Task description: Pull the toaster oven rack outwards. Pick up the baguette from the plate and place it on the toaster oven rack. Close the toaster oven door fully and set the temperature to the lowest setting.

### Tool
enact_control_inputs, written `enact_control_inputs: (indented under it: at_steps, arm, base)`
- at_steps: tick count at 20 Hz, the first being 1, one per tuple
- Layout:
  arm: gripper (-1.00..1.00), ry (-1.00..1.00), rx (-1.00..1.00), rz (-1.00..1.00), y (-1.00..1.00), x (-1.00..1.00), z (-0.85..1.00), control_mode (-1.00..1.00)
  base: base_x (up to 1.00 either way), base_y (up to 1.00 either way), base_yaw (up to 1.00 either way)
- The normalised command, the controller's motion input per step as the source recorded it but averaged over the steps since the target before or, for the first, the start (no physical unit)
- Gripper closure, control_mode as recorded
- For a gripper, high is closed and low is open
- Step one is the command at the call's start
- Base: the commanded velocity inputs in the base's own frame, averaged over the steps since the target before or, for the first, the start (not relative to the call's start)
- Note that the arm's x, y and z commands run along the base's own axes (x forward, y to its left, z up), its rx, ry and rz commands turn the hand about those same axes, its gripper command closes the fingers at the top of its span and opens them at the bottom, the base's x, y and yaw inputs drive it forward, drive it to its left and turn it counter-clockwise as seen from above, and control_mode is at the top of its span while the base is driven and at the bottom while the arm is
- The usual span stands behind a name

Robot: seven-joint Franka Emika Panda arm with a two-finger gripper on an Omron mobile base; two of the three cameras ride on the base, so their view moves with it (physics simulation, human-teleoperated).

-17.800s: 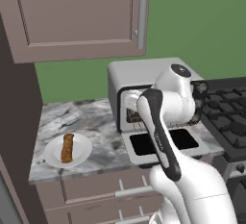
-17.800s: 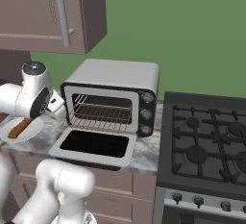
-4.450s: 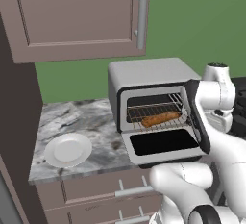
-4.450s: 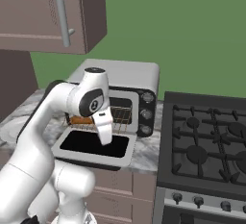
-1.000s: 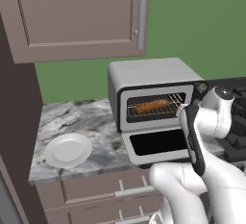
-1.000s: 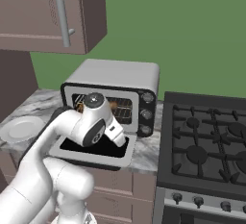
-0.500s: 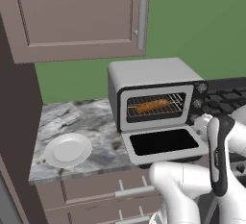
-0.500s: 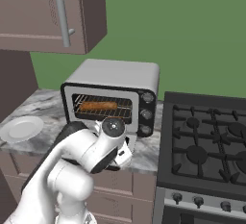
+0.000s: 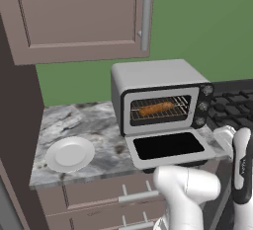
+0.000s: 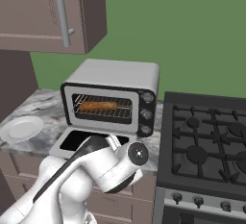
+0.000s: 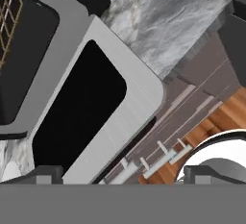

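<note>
- Short brown-orange baguette [image 9: 156,108] is lying on the thin wire rack [image 9: 160,109] inside the boxy silver toaster oven [image 9: 153,78] (round white plate [image 9: 69,154] sitting bare).
- Silver-framed glass door [image 9: 170,146] is hanging flat open; you're on the closing step.
- Two-finger gripper [image 11: 122,172] is spread, holding nothing; get under the door's front edge next and lift.

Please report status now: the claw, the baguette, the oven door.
Claw open, empty, low beside the toaster oven door. Baguette on the rack inside the toaster oven. Door flat open. Nothing blocking it.
</note>
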Motion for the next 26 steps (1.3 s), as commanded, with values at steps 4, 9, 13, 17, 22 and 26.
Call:
enact_control_inputs:
  at_steps: [4,9,13,17,22,26]
  arm:
    - [-1.00,0.00,0.19,0.00,-0.04,0.14,-0.27,-1.00]
    - [-1.00,0.00,0.15,0.00,0.00,0.40,-0.40,-1.00]
    - [-1.00,0.00,0.12,0.00,0.00,0.47,-0.45,-1.00]
    - [-1.00,0.00,0.09,0.00,0.00,0.33,-0.51,-1.00]
    - [-1.00,0.00,0.08,0.00,0.00,0.25,-0.38,-1.00]
    - [-1.00,0.00,0.06,0.00,0.01,0.19,-0.16,-1.00]
  base:
    - [0.00,0.00,0.00]
    - [0.00,0.00,0.00]
    - [0.00,0.00,0.00]
    - [0.00,0.00,0.00]
    - [0.00,0.00,0.00]
    - [0.00,0.00,0.00]
